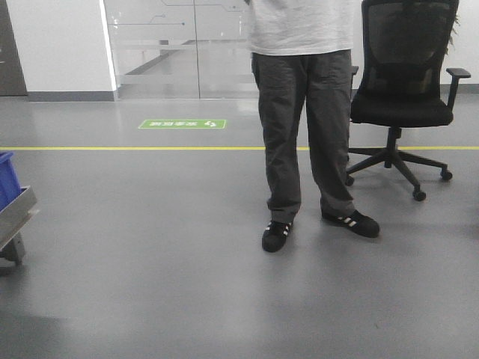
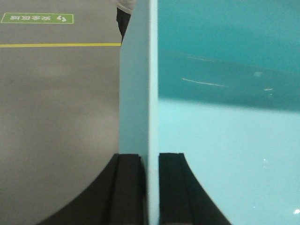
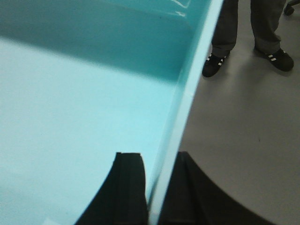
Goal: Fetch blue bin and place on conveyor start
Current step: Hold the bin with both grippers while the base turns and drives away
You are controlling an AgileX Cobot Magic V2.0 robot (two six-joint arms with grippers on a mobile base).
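Observation:
The blue bin (image 2: 225,140) is a pale aqua tub, held up off the floor between my two grippers. My left gripper (image 2: 151,161) is shut on its left wall, one finger outside and one inside. My right gripper (image 3: 159,161) is shut on its right wall (image 3: 187,103) the same way. The bin's inside (image 3: 79,108) shows nothing in it. The bin and both grippers are out of the front view. The conveyor start is out of view.
A person (image 1: 307,112) in grey trousers stands close ahead, shoes (image 3: 215,64) near the bin's right side. A black office chair (image 1: 404,97) stands at right. A dark blue crate (image 1: 7,176) on a steel shelf rail (image 1: 16,217) is at the left edge. Yellow floor line (image 1: 150,148).

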